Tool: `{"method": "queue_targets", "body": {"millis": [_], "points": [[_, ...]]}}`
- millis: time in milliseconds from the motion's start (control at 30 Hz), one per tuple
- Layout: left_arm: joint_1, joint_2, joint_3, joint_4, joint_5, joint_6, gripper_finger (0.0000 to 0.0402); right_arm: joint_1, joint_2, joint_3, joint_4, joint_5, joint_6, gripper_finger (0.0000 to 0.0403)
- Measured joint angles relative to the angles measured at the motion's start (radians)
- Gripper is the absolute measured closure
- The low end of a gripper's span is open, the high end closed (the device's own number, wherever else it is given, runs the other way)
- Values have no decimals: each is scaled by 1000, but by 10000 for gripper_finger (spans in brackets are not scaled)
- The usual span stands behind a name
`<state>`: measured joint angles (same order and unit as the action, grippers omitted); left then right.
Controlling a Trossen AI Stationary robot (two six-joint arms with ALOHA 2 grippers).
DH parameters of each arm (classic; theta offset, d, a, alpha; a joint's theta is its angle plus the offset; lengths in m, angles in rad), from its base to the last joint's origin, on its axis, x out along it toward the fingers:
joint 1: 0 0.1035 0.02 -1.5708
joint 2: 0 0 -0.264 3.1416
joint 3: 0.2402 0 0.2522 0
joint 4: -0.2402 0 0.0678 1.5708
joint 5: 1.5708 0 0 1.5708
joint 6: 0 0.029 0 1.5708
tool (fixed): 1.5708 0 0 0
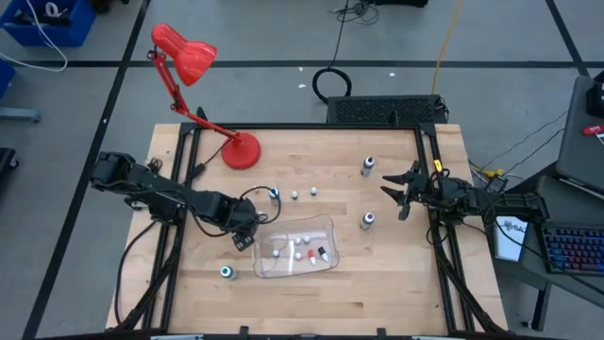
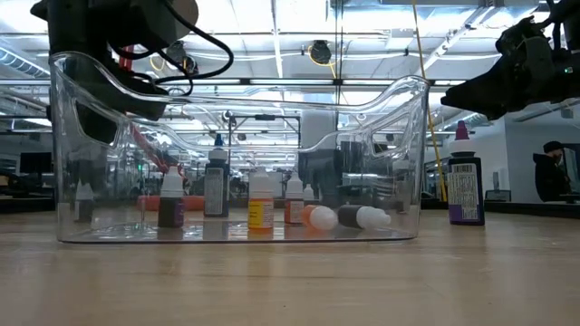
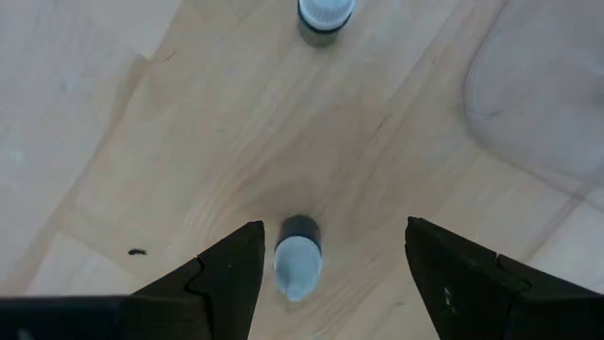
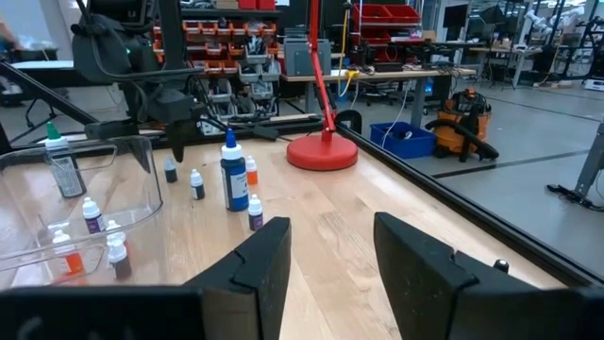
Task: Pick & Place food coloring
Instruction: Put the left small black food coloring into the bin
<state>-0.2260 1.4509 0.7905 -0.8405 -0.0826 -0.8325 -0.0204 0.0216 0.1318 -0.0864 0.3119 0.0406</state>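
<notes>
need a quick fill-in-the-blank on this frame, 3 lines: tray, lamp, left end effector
1. The clear tray holds several small ____ .
2. The desk lamp on the table is ____ in colour.
3. The left end effector hangs with its fingers ____ above a small white-capped bottle on the wood.

Missing words: bottles; red; open

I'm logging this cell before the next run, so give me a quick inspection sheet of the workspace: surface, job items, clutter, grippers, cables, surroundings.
Surface: wooden table, no spills seen.
Job's things: several food coloring bottles inside the clear tray; others loose on the wood, including a teal-capped bottle near the front edge.
Clutter: red desk lamp standing at the back left.
Grippers: left gripper open, low over a small bottle beside the tray; right gripper open and empty at the right side.
Cables: black cable looped on the floor behind the table.
Surroundings: keyboard on the right; a person in the room behind.
</notes>
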Motion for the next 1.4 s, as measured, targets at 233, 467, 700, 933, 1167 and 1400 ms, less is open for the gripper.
{"method": "queue_targets", "body": {"millis": [233,467,700,933,1167,1400], "points": [[0,-22,-5,-31,8,83,144,0,0,0,0,0,0,261],[-13,-67,-6,-56,-43,161,144,0,0,0,0,0,0,261],[-12,-58,-5,-37,-53,188,144,0,0,1,0,0,0,261],[-12,-60,-5,-30,-50,200,145,0,0,1,0,0,0,261],[-12,-60,-5,-29,-9,198,145,0,0,1,0,0,0,261],[-12,-60,-7,-28,-5,167,145,0,0,1,0,0,0,261]]}}
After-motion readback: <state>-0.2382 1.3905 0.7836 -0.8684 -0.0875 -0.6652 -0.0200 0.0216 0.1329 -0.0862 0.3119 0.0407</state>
